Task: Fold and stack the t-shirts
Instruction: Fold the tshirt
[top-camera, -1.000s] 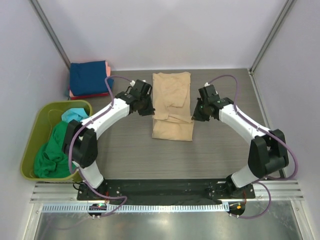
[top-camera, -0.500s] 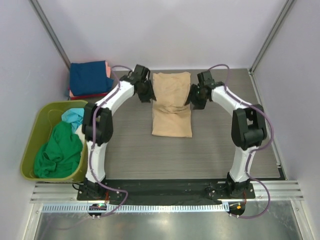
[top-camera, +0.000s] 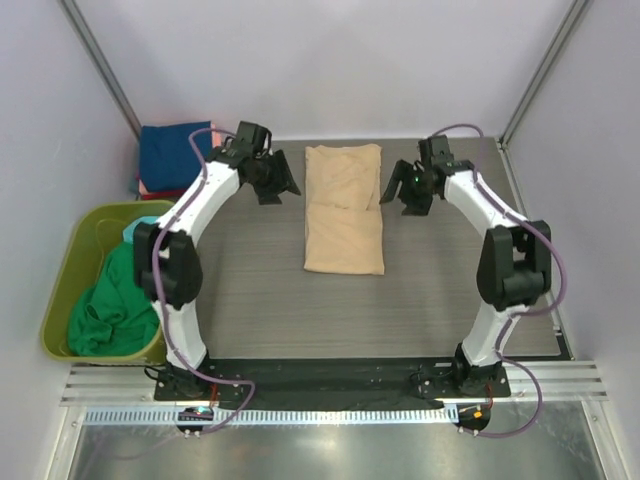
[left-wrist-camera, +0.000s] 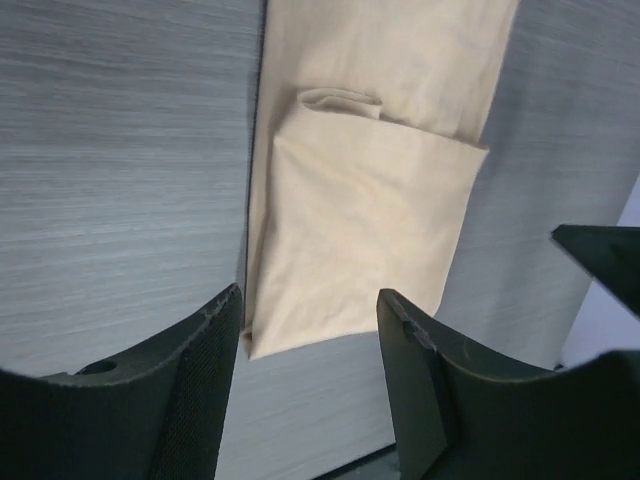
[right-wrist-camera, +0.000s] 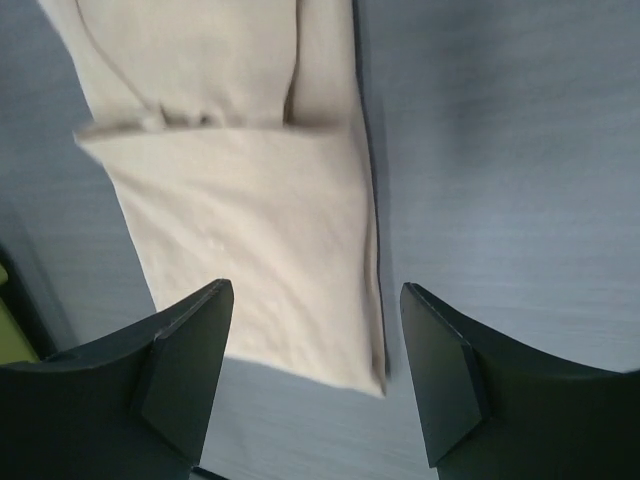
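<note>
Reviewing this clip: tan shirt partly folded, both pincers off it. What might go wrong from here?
The tan t-shirt has a loose pucker at the edge of its folded-over flap; lifting it may spill the fold open. The left pincer hangs open near the stack of folded t-shirts; swinging that way might nudge it.

The grey wood-grain surface (top-camera: 260, 290) carries a folded tan t-shirt (top-camera: 344, 215) at its far middle and a navy-topped stack of folded shirts (top-camera: 175, 155) in the far-left corner.
</note>
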